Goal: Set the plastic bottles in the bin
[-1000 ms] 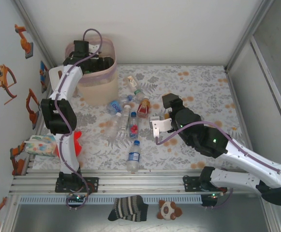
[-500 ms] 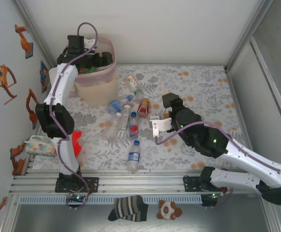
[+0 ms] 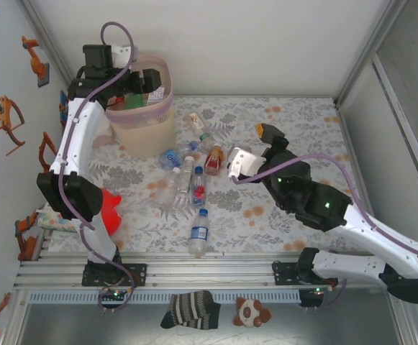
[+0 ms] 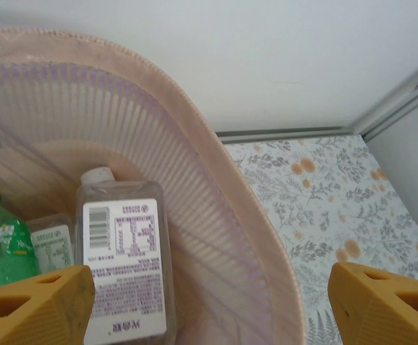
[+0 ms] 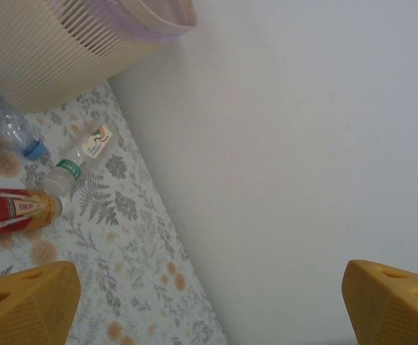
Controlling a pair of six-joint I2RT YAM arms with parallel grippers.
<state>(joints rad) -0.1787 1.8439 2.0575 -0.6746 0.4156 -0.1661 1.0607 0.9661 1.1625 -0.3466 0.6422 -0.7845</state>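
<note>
The bin (image 4: 226, 180) sits under the left gripper (image 4: 209, 313), its rim between the wide-spread, empty fingers, a clear labelled bottle (image 4: 122, 259) and a green bottle (image 4: 0, 248) inside at the left, open flowered table (image 4: 324, 194) at the right. The right gripper (image 5: 209, 305), also spread wide on nothing, faces the bare back wall (image 5: 302, 144), an amber bottle (image 5: 14, 208) and a green-capped bottle (image 5: 79, 158) lying to its left
</note>
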